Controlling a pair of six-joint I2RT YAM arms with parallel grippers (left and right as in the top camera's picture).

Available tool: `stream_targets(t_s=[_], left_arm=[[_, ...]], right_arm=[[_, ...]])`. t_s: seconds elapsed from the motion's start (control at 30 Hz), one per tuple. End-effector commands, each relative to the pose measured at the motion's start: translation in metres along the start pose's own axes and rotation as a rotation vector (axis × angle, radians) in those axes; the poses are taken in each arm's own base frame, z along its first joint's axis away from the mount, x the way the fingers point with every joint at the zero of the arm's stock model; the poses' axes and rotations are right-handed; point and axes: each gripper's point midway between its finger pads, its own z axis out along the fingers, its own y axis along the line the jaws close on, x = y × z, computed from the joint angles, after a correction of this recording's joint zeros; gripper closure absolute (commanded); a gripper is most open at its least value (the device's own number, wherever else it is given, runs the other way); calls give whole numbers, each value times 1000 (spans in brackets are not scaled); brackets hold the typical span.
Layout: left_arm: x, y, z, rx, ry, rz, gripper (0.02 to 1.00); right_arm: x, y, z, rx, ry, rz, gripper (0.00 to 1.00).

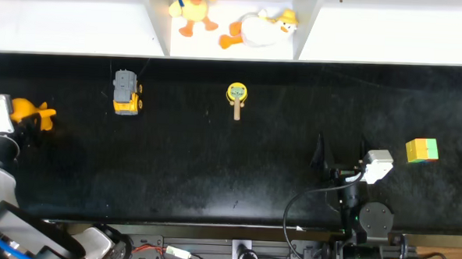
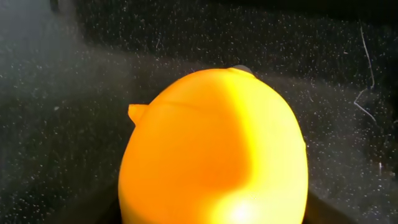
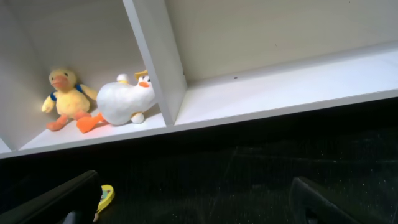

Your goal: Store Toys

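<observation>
My left gripper (image 1: 19, 114) is at the table's far left, shut on a rounded orange toy (image 1: 35, 114). That orange toy (image 2: 214, 149) bulges up close in the left wrist view and hides the fingers. A yellow and grey toy truck (image 1: 126, 92) and a round yellow-green toy on a stick (image 1: 237, 97) lie on the black table in front of the white shelf (image 1: 79, 29). A green, yellow and pink block (image 1: 421, 150) lies at the right. My right gripper (image 1: 339, 152) stands open over bare table left of the block, facing the shelf (image 3: 280, 81).
The shelf's middle compartment holds a yellow duck plush (image 1: 193, 7) and a white duck plush (image 1: 259, 28), also seen as the yellow duck (image 3: 65, 96) and white duck (image 3: 121, 102). The compartments on either side are bare. Cables run along the table's front edge.
</observation>
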Motion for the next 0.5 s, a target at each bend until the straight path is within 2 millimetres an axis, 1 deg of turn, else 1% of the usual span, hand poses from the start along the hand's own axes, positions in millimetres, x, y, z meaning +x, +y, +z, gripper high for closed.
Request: stream_targets(t_s=[0.03,0.1,0.2,0.23,0.33,0.37,0.43,0.5], left_arm=[[3,-3,-1,21,1,-16,584],[1,-2,-1,18,-3,-33,671],[-10,0,-7,5,-28,-54,709],[-17,2,-10,-3,-44,-57,715],[-42,2,-23,-12,-105,-28,794],[-53,3,-29,-15,-133,-36,831],[-73,4,-40,-21,-180,-72,967],[-90,4,-46,-21,-211,-98,982]], right_arm=[[3,1,0,-9,1,-3,5],[3,1,0,-9,1,-3,5],[3,1,0,-9,0,-3,7],[3,1,0,-9,1,-3,7],[3,1,0,-9,1,-3,5],[3,1,0,-9,0,-3,7],[3,1,0,-9,1,-3,7],[3,1,0,-9,1,-3,7]])
